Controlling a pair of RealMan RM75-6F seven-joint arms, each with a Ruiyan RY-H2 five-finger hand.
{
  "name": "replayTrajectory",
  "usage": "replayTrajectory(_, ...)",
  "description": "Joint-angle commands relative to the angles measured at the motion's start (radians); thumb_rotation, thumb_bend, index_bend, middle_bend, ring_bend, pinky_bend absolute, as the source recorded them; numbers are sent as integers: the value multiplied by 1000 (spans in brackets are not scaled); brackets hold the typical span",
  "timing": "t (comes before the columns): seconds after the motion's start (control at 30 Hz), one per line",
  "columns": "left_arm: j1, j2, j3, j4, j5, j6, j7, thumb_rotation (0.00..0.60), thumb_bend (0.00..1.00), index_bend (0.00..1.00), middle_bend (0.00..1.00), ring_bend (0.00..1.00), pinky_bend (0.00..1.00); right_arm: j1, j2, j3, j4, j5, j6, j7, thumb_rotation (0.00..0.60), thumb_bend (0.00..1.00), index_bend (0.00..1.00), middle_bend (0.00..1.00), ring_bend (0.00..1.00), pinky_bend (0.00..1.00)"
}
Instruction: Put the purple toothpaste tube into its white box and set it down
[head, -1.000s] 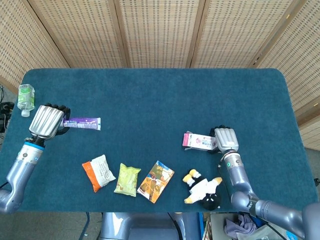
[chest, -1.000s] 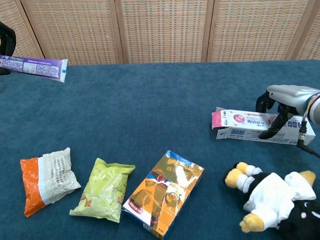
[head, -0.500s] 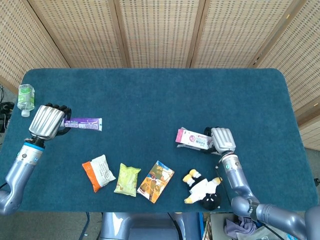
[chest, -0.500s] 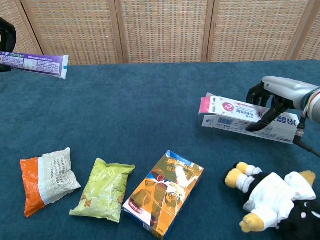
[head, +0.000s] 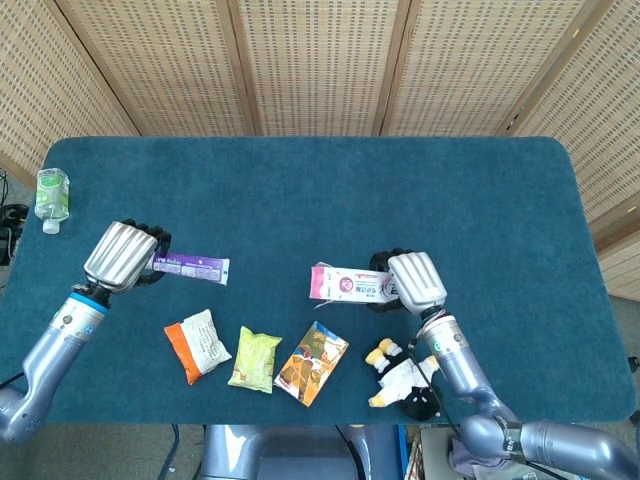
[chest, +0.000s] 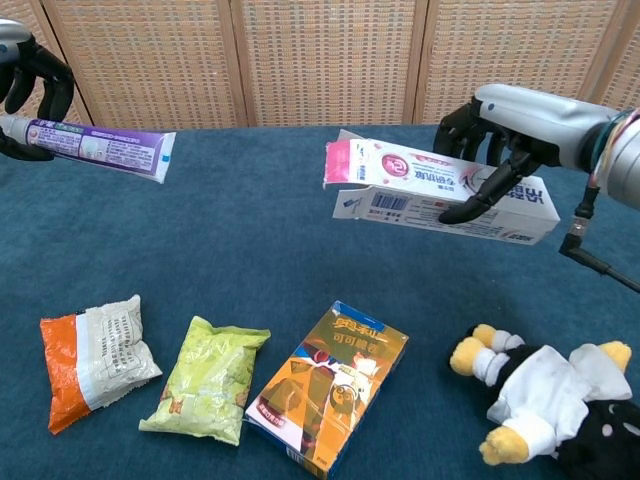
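The purple toothpaste tube (chest: 95, 147) is being held off the blue table (head: 320, 190) by the left hand (head: 128, 258), whose fingers are wrapping its capped end while the flat crimped end is pointing toward the middle of the table. The tube is lying roughly level in the air, well apart from its carton.

The white toothpaste box (chest: 440, 187), marked with pink at one end, is being gripped by the right hand (chest: 505, 120), with fingers curling over the top and a thumb pressing the side facing the chest camera. The box is hanging clear of the table, its pink flap end (chest: 338, 162) open and facing the tube across the gap.

Below, along the table's near edge, an orange-and-white snack bag (chest: 92, 358) is lying beside a green snack bag (chest: 208, 377), then an orange printed carton (chest: 328, 385), then a plush toy in white and black (chest: 545, 395) just under the right arm. A small clear bottle with a green label (head: 51, 196) is sitting at the far left edge.
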Motion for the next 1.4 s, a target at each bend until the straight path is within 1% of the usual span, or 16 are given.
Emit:
replayTrajectory(0.03, -22, 12, -6, -72, -24, -31, 39, 600, 241, 809, 704, 599, 564, 15, -14, 4, -15, 22, -4, -24, 600, 38, 590, 536, 417, 467)
replayTrajectory(0.33, -48, -6, -27, -170, -76, -24, 149, 600, 242, 809, 706, 601, 564, 39, -39, 10, -20, 79, -4, -70, 600, 37, 596, 537, 417, 467)
replayTrajectory(0.47, -62, -9, -24, -215, -118, -33, 224, 600, 241, 809, 708, 602, 566, 51, -49, 11, -8, 93, -5, -86, 600, 38, 596, 535, 417, 467)
replayTrajectory(0.63, -70, -16, -22, -243, -157, -26, 289, 600, 241, 809, 713, 605, 568, 57, -56, 10, -2, 101, -4, -89, 600, 38, 596, 535, 417, 467)
replayTrajectory(0.97, -92, -42, -18, -264, -260, -12, 396, 600, 242, 809, 713, 606, 570, 62, -47, 8, -20, 105, 5, -98, 600, 38, 596, 535, 417, 467)
replayTrajectory(1.13, -104, -60, -17, -266, -297, -3, 420, 600, 242, 809, 713, 606, 570, 68, -43, 7, -36, 110, 9, -110, 600, 38, 596, 535, 417, 467)
replayTrajectory(1.4, -124, -102, -14, -254, -326, 9, 436, 600, 241, 809, 713, 606, 570, 76, -39, 3, -51, 124, 13, -127, 600, 38, 596, 535, 417, 467)
